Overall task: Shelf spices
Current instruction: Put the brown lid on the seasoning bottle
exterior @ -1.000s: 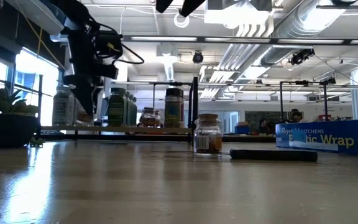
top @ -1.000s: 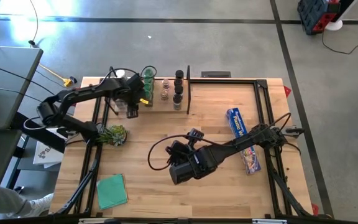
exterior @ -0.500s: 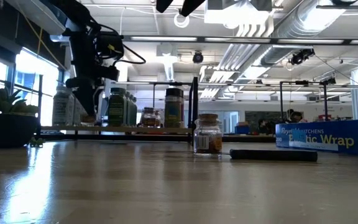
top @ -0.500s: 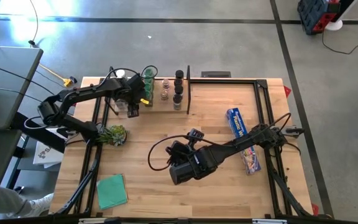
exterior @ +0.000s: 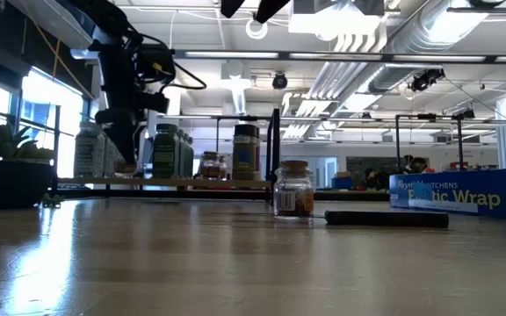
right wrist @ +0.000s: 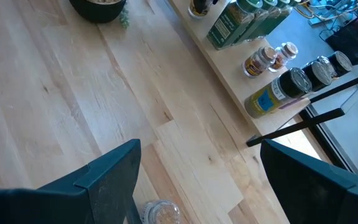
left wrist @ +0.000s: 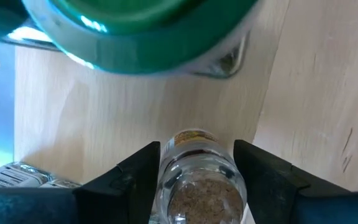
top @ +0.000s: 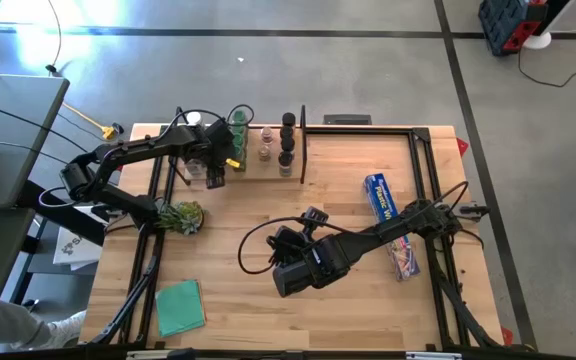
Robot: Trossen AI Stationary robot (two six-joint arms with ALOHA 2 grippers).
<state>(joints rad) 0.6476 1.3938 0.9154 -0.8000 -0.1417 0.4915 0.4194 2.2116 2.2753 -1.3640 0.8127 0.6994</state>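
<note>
The shelf (top: 253,166) is a pale plank at the table's far left, with a black rod (top: 302,145) at its right end. Several spice jars stand on it: green-capped ones (top: 238,135), small clear ones (top: 266,148) and black-capped ones (top: 287,140). My left gripper (top: 213,172) points down over the shelf's left part, part open around a clear jar of brownish spice (left wrist: 199,177), next to a green-capped jar (left wrist: 142,25). My right gripper (right wrist: 199,149) hangs open above mid-table. A cork-lidded jar (exterior: 292,189) stands on the table below it and also shows in the right wrist view (right wrist: 160,213). My left gripper has the clear jar loosely between its two fingers (left wrist: 132,177), from above, pointing down. In the low view the jar (exterior: 126,166) sits below the fingers at the shelf plank (exterior: 200,182). Whether its base rests on the plank I cannot tell.
A long blue wrap box (top: 390,222) lies at the table's right. A dark knife (exterior: 385,219) lies on the table beside the cork-lidded jar. A potted plant (top: 182,215) stands near the shelf's left end, and a green cloth (top: 180,305) lies at the near left.
My left gripper has opened a little, still around the clear jar.
</note>
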